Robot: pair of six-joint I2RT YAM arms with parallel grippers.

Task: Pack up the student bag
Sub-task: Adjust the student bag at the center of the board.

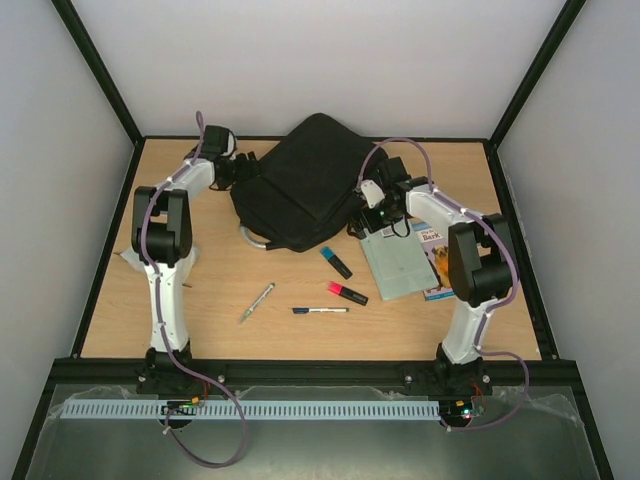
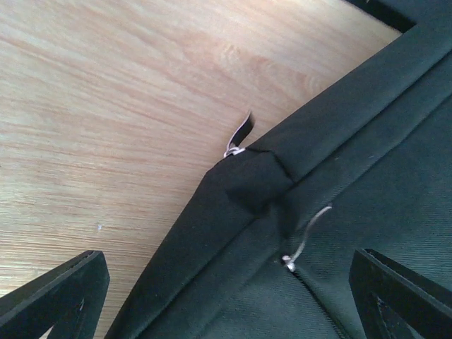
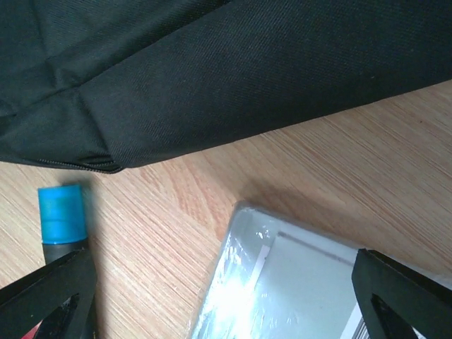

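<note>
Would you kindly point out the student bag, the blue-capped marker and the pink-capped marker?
student bag (image 1: 305,180): top external view, middle of its fabric.
blue-capped marker (image 1: 337,263): top external view, barrel.
pink-capped marker (image 1: 348,294): top external view, barrel.

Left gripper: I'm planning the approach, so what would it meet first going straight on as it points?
Probably the student bag, its zippered corner by the zipper pull, framed between the open left gripper fingers; depth unclear.

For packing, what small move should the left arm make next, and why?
Probably lower the left gripper and shut it on the thin silver zipper pull of the large black fabric backpack. Its jaws stand open with the pull between them, and the zipper there looks closed, so nothing can go in.
</note>
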